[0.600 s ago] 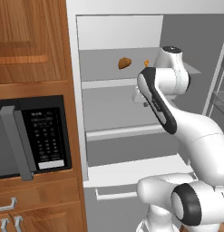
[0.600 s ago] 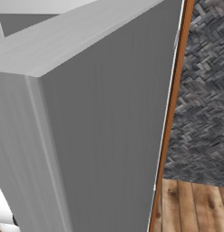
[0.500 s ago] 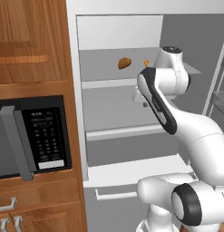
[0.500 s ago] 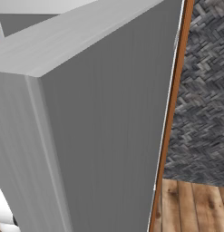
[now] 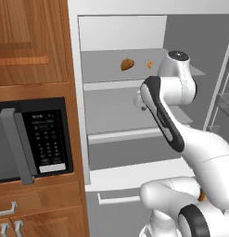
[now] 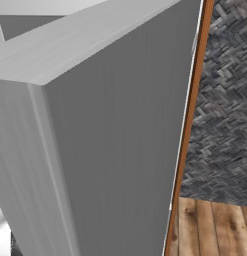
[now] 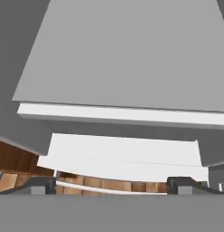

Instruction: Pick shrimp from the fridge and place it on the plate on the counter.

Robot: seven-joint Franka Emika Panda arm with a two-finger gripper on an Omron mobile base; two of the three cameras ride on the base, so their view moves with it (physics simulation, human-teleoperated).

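Observation:
The fridge [image 5: 75,115] stands open, pale grey inside. On its upper shelf lies the shrimp [image 5: 149,65], a tiny orange piece, just right of a larger brown lump [image 5: 127,64]. My gripper [image 5: 138,99] hangs in front of the middle shelf, below and slightly left of the shrimp, mostly hidden behind my own arm. In the hand view the gripper [image 7: 112,186] is open, its fingertips [image 7: 41,186] wide apart with nothing between them, looking down over a grey shelf [image 7: 127,54] and the white drawer [image 7: 127,154]. The plate and the counter are out of view.
A black-fronted microwave [image 5: 37,139] sits in wooden cabinets left of the fridge. The white drawer front [image 5: 130,178] juts out below the shelves. The open fridge door [image 6: 95,150] looms close in the right base view, with a wooden floor [image 6: 215,230] beside it.
The arm has barely shifted. The shrimp and the brown lump lie where they were.

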